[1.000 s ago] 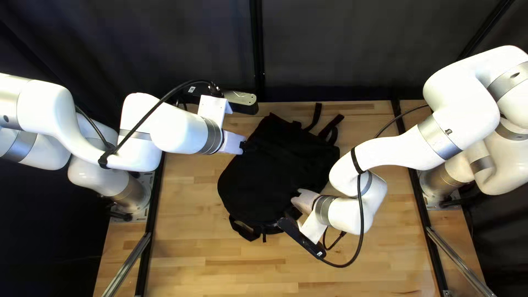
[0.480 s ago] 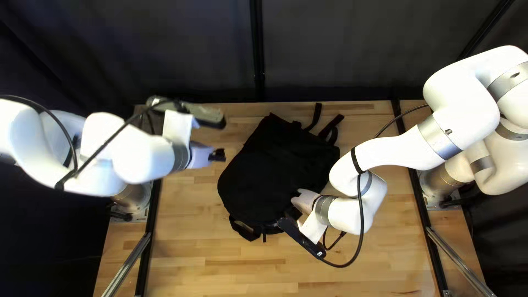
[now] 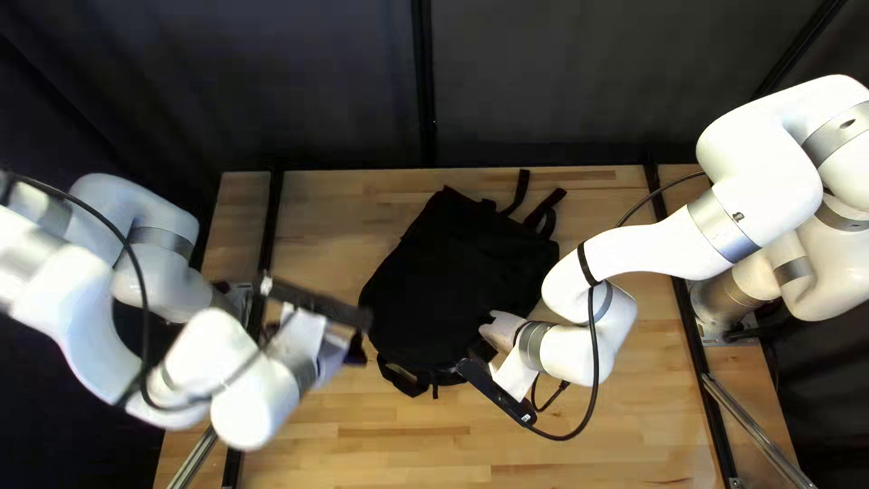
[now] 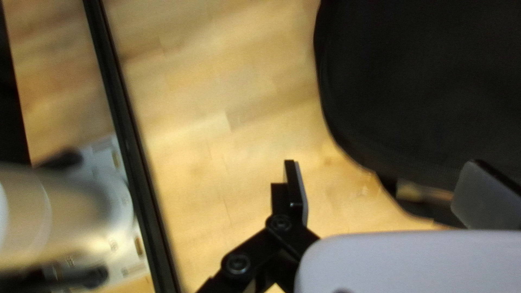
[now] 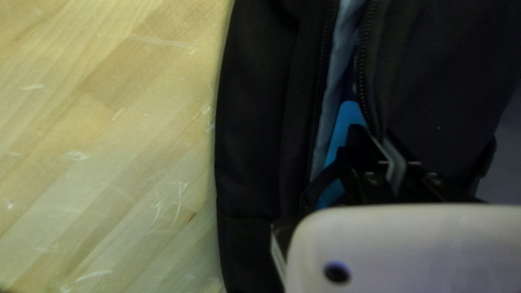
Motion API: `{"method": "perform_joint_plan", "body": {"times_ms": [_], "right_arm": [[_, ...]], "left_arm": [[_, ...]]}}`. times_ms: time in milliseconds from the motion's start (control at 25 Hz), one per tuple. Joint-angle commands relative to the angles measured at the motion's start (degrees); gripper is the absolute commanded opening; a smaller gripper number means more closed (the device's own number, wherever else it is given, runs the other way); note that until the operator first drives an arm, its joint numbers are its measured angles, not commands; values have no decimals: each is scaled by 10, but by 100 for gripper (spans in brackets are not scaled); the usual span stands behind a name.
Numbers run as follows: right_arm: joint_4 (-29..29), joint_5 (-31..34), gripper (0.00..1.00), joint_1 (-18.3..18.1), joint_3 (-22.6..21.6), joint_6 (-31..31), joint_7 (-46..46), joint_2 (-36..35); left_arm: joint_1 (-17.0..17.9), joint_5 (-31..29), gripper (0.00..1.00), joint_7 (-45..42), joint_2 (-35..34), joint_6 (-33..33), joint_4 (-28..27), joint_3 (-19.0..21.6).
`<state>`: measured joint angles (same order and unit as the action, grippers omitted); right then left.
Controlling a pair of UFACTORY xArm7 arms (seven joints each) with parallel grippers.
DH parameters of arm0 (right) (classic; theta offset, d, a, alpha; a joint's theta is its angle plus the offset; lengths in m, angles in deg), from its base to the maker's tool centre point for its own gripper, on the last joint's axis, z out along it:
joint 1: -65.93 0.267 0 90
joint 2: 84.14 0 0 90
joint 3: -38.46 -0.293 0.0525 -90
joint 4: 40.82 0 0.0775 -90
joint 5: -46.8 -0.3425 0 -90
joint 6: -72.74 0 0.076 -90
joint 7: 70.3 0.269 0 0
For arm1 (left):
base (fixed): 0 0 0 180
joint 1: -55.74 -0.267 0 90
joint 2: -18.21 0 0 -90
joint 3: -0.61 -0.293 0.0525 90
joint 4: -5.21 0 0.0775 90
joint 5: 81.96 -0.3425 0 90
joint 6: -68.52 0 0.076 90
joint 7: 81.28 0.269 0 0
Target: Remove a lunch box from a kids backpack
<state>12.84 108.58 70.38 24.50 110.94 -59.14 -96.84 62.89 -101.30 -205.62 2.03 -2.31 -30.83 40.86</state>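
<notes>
The black backpack (image 3: pixel 453 281) lies on the table. My left gripper (image 3: pixel 356 351) is beside its left edge in the top left view; in the left wrist view the gripper (image 4: pixel 382 187) is open, with its fingers wide apart and one overlapping the backpack (image 4: pixel 423 92). My right gripper (image 3: pixel 487 342) is at the backpack's lower right side. In the right wrist view the gripper (image 5: pixel 386 149) is shut on the backpack's cloth at the edge of an unzipped opening. Inside that opening, a blue item (image 5: pixel 348 116) shows beside the fingers, partly hidden.
Dark straps (image 3: pixel 541 213) extend from the backpack's far end. A black rail (image 4: pixel 133 146) and my left arm's base plate (image 4: pixel 116 195) stand at the table's left side. Bare wooden tabletop (image 3: pixel 407 444) lies between the backpack and the near edge.
My left gripper has come off the backpack's upper left edge and swung left, then toward the table's near side. The right arm and the backpack look unmoved.
</notes>
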Motion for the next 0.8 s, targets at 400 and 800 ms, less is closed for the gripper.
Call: {"method": "perform_joint_plan", "body": {"times_ms": [400,800], "right_arm": [[0,0,0,0,0,0,0,0],[0,0,0,0,0,0,0,0]], "left_arm": [[-13,-139,100,-129,187,-63,-116,42],[125,-268,100,-299,414,-159,-252,8]]}}
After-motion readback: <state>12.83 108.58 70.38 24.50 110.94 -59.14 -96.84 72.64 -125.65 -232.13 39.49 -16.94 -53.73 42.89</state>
